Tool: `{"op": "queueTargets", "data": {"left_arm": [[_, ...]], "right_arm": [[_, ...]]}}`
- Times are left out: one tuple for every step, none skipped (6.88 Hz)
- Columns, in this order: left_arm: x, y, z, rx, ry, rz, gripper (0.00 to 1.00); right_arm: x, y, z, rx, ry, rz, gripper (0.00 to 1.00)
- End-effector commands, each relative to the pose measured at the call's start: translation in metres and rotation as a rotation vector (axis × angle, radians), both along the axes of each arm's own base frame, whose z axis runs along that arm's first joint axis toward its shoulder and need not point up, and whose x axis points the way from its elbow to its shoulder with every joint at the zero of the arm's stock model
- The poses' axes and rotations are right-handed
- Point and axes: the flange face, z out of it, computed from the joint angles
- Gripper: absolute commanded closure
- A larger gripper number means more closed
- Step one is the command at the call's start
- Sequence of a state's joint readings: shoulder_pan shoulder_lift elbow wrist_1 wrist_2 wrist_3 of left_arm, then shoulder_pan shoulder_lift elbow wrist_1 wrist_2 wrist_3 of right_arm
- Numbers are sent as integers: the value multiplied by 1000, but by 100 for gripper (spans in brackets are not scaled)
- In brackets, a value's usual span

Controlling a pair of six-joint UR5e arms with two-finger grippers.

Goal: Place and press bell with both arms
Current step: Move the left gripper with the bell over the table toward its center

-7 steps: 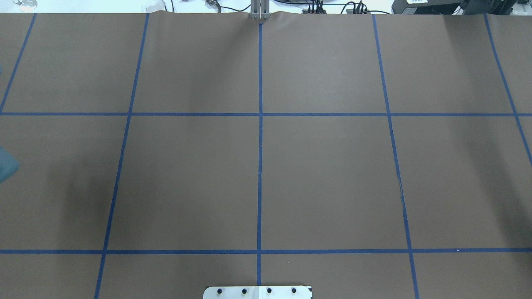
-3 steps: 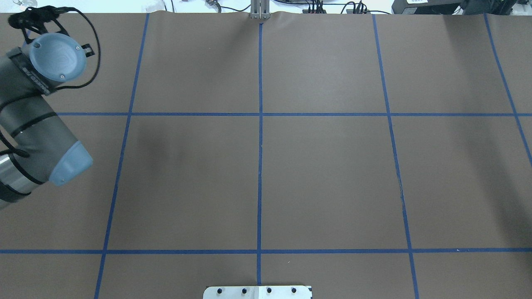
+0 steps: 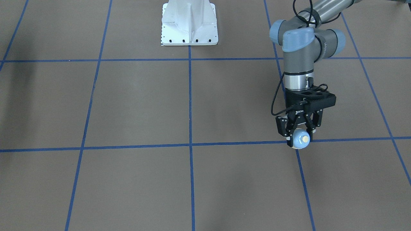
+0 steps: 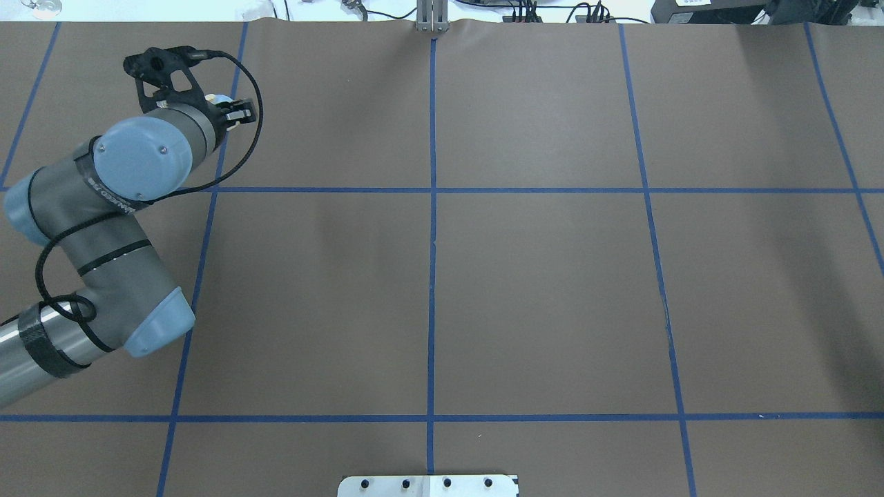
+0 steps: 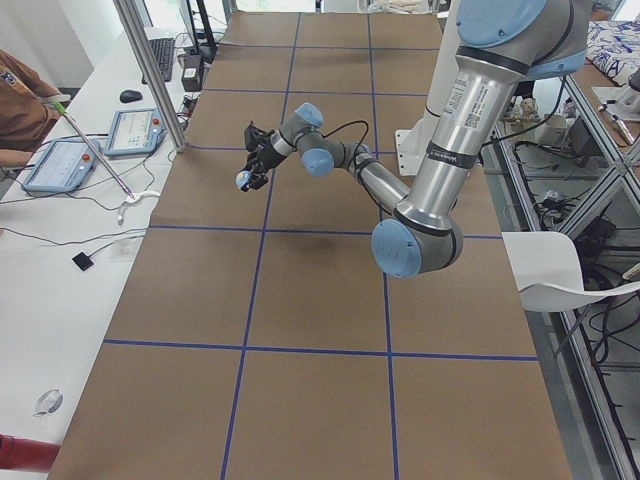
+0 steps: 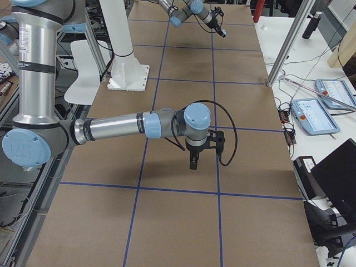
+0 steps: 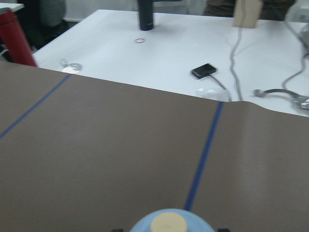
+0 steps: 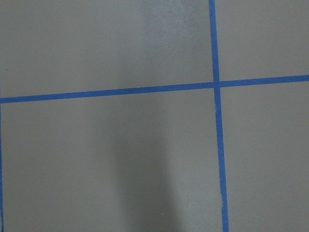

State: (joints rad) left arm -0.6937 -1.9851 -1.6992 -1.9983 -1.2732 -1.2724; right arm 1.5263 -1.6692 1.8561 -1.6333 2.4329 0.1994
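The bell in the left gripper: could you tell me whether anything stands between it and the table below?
Nothing visible does. The left gripper holds the bell above the brown table cover, near a crossing of blue tape lines, and no object shows beneath it in the front-facing view.

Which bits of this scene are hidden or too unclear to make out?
- The bell: in the overhead view the left arm covers nearly all of it; in the left wrist view the bottom edge cuts it off.
- The right gripper: shows only in the exterior right view, too small to tell open or shut.
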Motion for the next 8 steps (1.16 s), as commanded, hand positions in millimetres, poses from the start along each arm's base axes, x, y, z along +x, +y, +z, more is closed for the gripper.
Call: {"op": "queueTargets", "data": {"left_arm": [[53, 39, -40, 174, 136, 124, 100], [89, 52, -54, 226, 145, 185, 100], [132, 72, -72, 279, 146, 174, 100], [173, 78, -70, 299, 142, 167, 100], [201, 68, -55, 307, 150, 170, 100], [214, 65, -58, 390, 52, 231, 100], [235, 69, -88, 429, 39, 266, 100], [240, 70, -97, 436, 42, 277, 100]], "right_arm": [[0, 0, 0, 0, 0, 0, 0], [0, 1, 1, -5, -1, 0, 0], [0, 2, 2, -8, -4, 0, 0], [0, 2, 2, -8, -4, 0, 0], [0, 2, 3, -9, -3, 1, 0], [-1, 1, 3, -11, -3, -1, 0], [-4, 0, 4, -11, -3, -8, 0], [-4, 0, 4, -12, -3, -9, 0]]}}
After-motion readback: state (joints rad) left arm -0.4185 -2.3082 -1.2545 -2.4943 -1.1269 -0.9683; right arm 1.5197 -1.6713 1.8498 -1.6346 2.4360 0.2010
